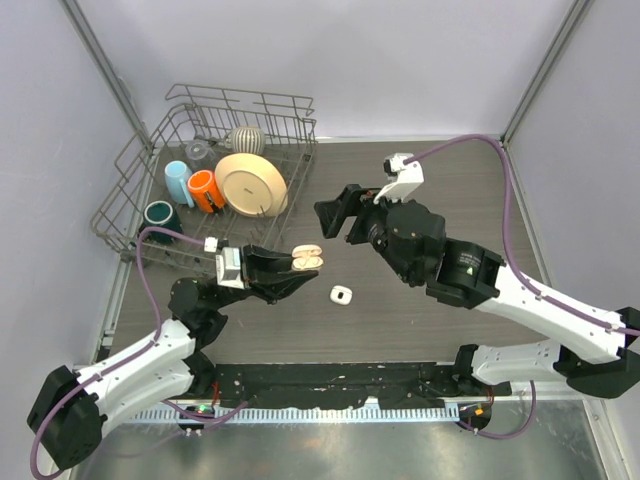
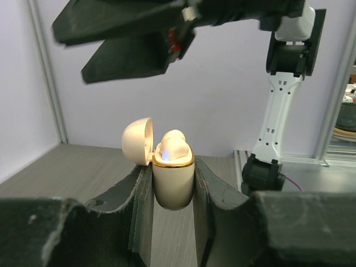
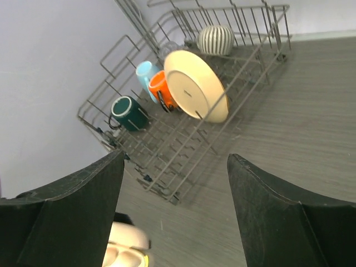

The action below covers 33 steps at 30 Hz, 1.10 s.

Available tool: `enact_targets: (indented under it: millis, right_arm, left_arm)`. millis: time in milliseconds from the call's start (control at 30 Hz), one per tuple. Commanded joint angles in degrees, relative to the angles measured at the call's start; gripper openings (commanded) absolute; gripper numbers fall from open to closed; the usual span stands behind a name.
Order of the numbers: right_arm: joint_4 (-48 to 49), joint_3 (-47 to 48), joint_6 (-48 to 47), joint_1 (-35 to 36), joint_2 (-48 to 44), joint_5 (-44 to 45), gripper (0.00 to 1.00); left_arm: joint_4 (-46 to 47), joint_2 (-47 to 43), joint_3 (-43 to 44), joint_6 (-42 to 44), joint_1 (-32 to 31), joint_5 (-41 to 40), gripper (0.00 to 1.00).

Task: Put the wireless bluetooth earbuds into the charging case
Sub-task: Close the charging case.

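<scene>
My left gripper point(image 1: 303, 263) is shut on a cream charging case point(image 1: 307, 260) with a gold rim and holds it above the table, lid open. In the left wrist view the case point(image 2: 173, 181) stands upright between my fingers, the lid point(image 2: 137, 141) hinged to the left. A white earbud point(image 2: 174, 143) sits in its top with a blue glow. My right gripper point(image 1: 340, 215) is open and empty, just above and right of the case. It hangs overhead in the left wrist view point(image 2: 128, 39). The right wrist view shows the case point(image 3: 125, 250) at the bottom left. No loose earbud shows.
A small white rounded object point(image 1: 342, 294) lies on the table right of the held case. A wire dish rack point(image 1: 140, 190) at the back left holds a cream plate point(image 1: 250, 184), an orange mug point(image 1: 205, 190), a blue cup, a green mug and a striped bowl.
</scene>
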Motion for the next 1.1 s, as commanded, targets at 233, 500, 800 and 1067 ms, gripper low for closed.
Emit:
enact_targets:
  millis: [233, 500, 800, 1067]
  right_arm:
    - [-8.0, 2.3, 4.5, -5.3, 2.9, -20.4, 0.79]
    - [-7.1, -1.5, 5.5, -5.3, 1.1, -21.1, 0.79]
    - [-3.6, -4.7, 4.7, -5.3, -0.2, -24.3, 0.79]
    - [-0.9, -7.2, 4.1, -5.3, -1.8, -28.6, 0.79]
  left_arm:
    - [3.3, -0.2, 2.7, -1.5, -0.2, 3.3, 0.0]
    - [3.1, 0.3, 2.6, -1.5, -0.3, 2.9, 0.0]
    - [2.2, 0.0, 2.7, -1.4, -0.3, 1.5, 0.0]
    - [1.4, -0.4, 2.2, -1.0, -0.3, 0.1, 0.0]
